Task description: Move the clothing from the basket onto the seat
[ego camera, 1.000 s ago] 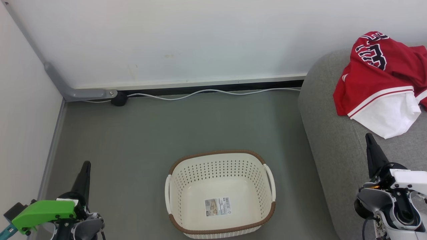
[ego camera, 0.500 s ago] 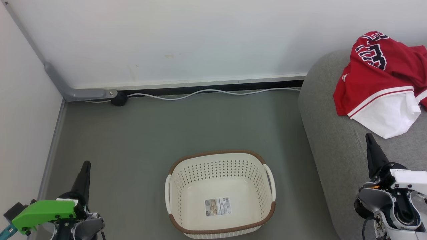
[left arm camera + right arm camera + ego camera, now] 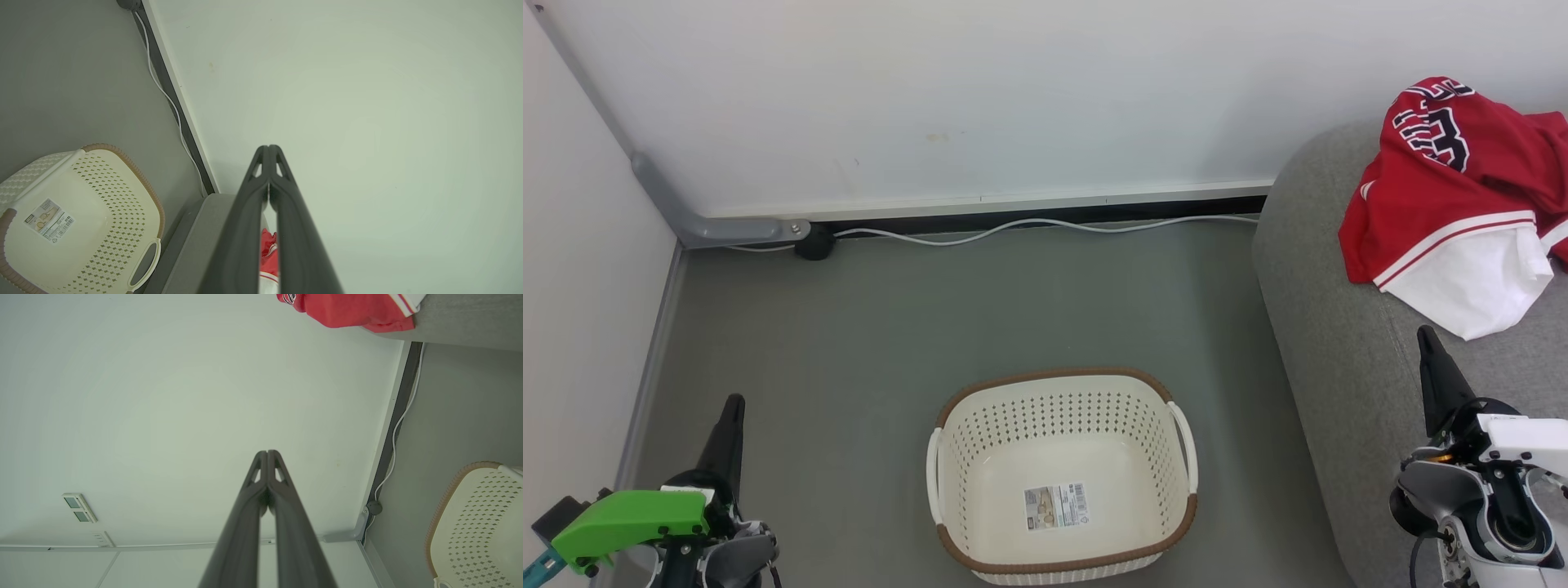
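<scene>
HEAD VIEW: One basket (image 3: 1045, 374), one grey seat (image 3: 1339, 343), one heap of red clothing (image 3: 1445, 212) and my two grippers. The clothing lies on the seat, at about twelve o'clock from my right gripper (image 3: 1423, 333), near but apart. The basket stands on the floor (image 3: 890, 327) at its eight o'clock, with my left gripper (image 3: 734, 402) at the basket's nine. Both pairs of fingers are pressed together, holding nothing.

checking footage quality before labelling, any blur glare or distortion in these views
Head view: soft even light, no glare, basket holes and clothing numerals crisp. Left wrist view: wide-angle stretch, the left end effector looms large, wall dims toward the corners. Right wrist view: same stretch on the right end effector, wall likewise shaded, no blur.
</scene>
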